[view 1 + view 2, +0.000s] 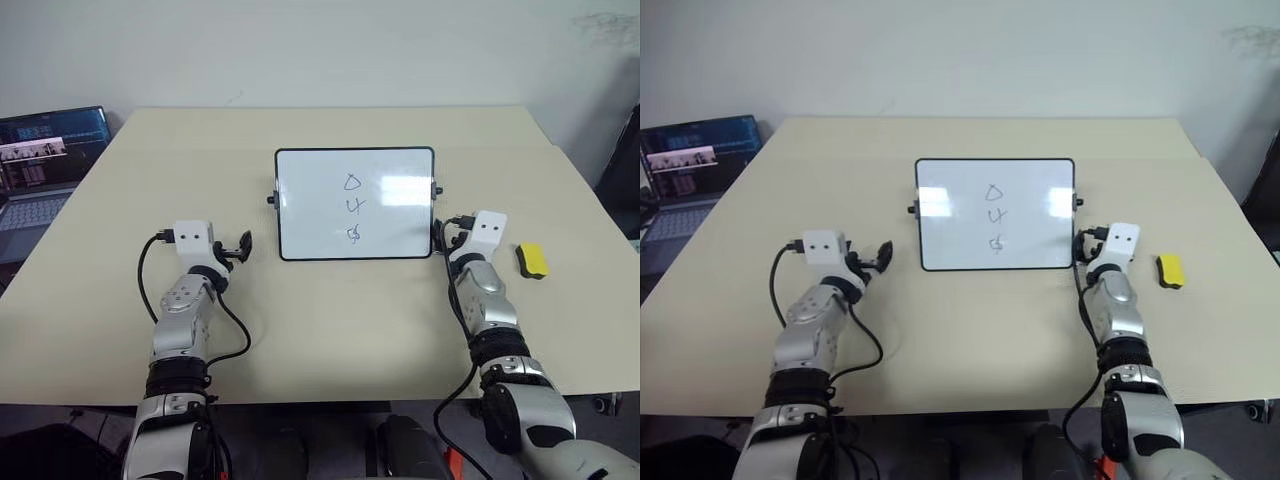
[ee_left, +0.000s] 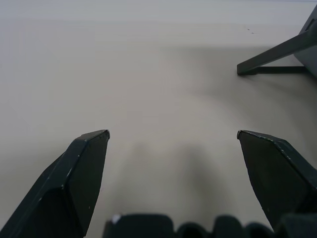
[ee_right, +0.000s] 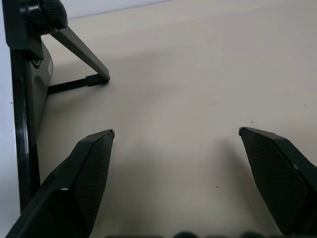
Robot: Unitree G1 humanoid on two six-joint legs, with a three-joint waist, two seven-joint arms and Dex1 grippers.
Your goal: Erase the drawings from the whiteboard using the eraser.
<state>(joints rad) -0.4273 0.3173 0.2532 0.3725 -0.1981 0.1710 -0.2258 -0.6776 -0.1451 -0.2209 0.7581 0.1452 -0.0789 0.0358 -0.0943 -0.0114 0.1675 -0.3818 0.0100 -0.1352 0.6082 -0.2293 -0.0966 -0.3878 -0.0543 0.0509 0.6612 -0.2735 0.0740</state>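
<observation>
The whiteboard stands tilted on its stand in the middle of the table, with the drawings in a vertical column at its centre. The yellow eraser lies flat on the table, to the right of the board and of my right arm. My left gripper is open and empty, just left of the board's lower left corner. My right gripper is open and empty beside the board's right edge, with the eraser a short way to its right. In the right wrist view the board's black frame stands close to one finger.
The beige table has bare room in front of the board and behind it. An open laptop sits off the table's far left corner. The board's stand leg juts out behind it.
</observation>
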